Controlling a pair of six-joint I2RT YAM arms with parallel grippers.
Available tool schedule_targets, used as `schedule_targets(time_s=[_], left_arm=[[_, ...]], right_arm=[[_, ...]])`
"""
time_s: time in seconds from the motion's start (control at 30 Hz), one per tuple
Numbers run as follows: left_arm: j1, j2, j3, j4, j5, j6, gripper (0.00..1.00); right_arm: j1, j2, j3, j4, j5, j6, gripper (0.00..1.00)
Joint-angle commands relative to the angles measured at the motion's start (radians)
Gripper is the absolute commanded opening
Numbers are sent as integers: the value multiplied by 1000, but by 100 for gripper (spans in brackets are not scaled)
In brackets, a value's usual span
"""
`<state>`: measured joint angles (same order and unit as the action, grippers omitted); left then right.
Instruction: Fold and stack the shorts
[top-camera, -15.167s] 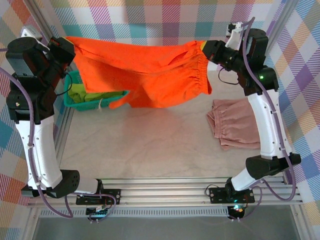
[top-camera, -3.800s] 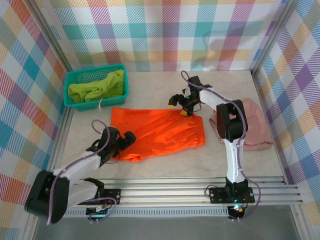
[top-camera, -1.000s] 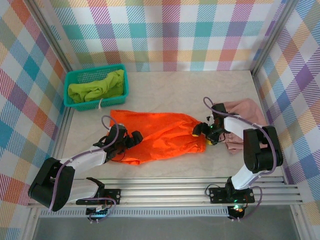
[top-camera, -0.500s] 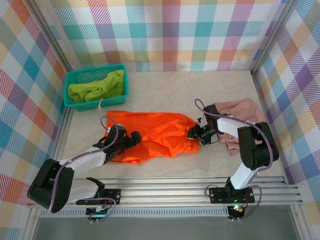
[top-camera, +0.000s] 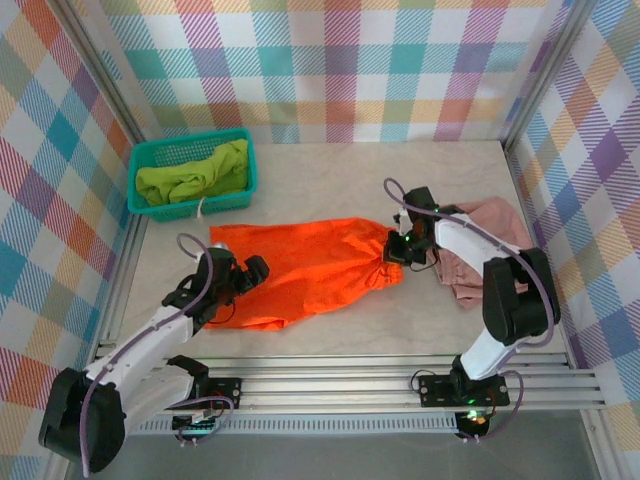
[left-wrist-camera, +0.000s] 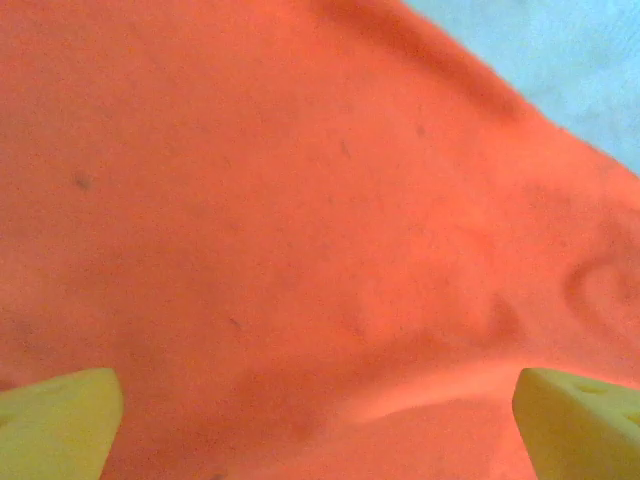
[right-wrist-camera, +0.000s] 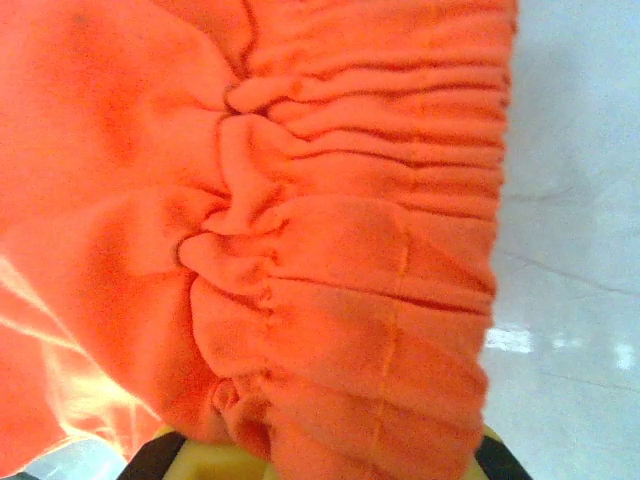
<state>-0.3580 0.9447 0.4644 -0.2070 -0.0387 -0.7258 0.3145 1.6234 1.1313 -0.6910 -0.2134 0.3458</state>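
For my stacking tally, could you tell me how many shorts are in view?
3: orange shorts mid-table, lime green shorts in the teal basket, pink shorts at right; others may be hidden beneath.

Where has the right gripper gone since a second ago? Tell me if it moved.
Yes. The right gripper moved away from the near rail, slightly toward the basket.

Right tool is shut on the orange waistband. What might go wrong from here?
The right tool pinches a bunched waistband on the orange shorts, so the fold may skew. The left tool is open, so pulling may drag the cloth. The nearby pink shorts may get swept.
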Motion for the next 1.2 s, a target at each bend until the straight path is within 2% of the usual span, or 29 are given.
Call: schedule_targets(time_s=[0.0,0.13,0.33,0.5,0.6,0.83,1.17], left_arm=[[32,-31,22,-63,16,30,100],[40,-28,19,-63,29,34,100],[42,7,19,-32,82,28,100],[42,34,17,7,149,19,100],[38,52,20,37,200,7,98],[18,98,28,82,244,-12,97],[10,111,-5,110,208,-49,99]], right_arm=[[19,-77,121,-195,157,-126,0],[37,-87,270,-347,309,-217,0],[70,-65,464,-475,563,-329,0],[107,16,635,-577,810,-378,0],[134,82,738,-627,898,-387,0],[289,240,895,-721,1012,-310,0],[511,448,962,-790,1012,-113,0]])
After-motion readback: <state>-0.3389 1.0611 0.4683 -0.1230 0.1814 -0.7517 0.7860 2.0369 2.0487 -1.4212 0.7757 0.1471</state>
